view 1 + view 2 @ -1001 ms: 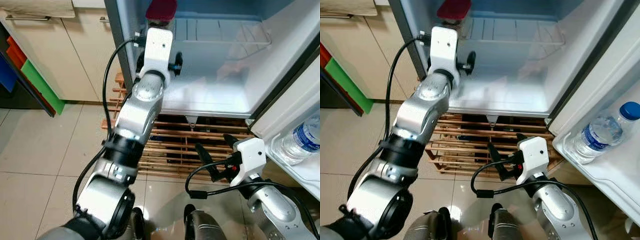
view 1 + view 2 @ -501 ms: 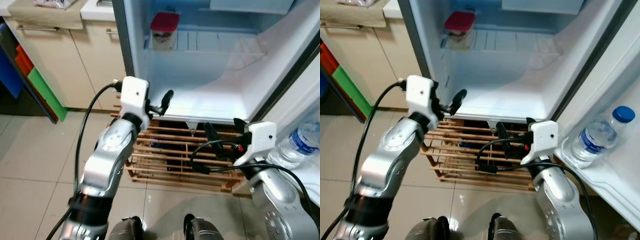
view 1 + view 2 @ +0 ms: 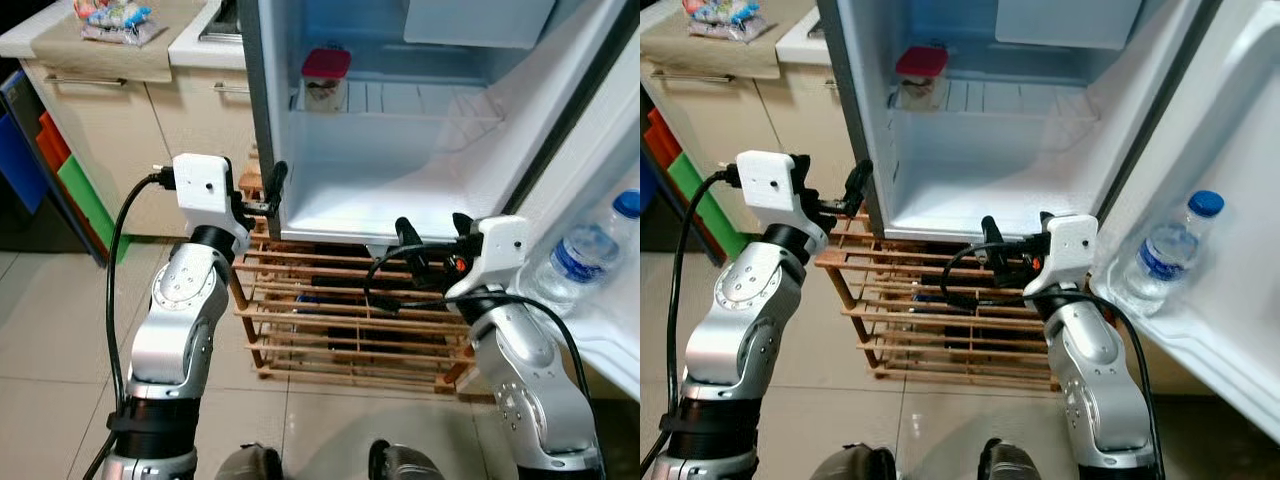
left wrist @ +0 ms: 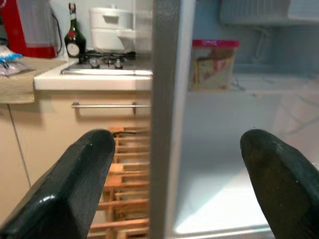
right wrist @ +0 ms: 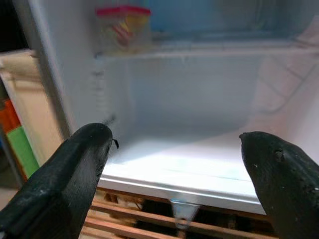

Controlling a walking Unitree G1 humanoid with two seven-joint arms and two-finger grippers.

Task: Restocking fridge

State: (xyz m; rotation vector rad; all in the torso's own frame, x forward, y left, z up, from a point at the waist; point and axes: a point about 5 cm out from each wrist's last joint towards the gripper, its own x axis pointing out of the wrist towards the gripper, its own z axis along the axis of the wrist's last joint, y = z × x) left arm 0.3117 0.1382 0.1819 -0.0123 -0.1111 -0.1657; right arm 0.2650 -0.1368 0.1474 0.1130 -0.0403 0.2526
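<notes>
The small fridge (image 3: pixel 400 200) stands open. A clear container with a red lid (image 3: pixel 325 78) sits at the left end of its wire shelf. A water bottle (image 3: pixel 585 255) with a blue cap stands in the door shelf at right. My left gripper (image 3: pixel 270 195) is open and empty just outside the fridge, its fingers (image 4: pixel 84 174) straddling the front edge of the left wall. My right gripper (image 3: pixel 432 235) is open and empty, level with the fridge's bottom front edge and pointing inside. The right wrist view looks at the bare fridge floor (image 5: pixel 184 164) and the container (image 5: pixel 122 27).
A slatted wooden rack (image 3: pixel 340 320) sits under the fridge. Beige cabinets (image 3: pixel 120 140) and a counter with a snack packet (image 3: pixel 110 20) are at left. A hob, a white pot and a dark bottle (image 4: pixel 75 40) stand on the counter. The fridge door (image 3: pixel 610 150) bounds the right.
My left arm has pulled back out of the fridge to the left wall's front edge. My right gripper has risen toward the fridge's bottom edge. The camera view has shifted.
</notes>
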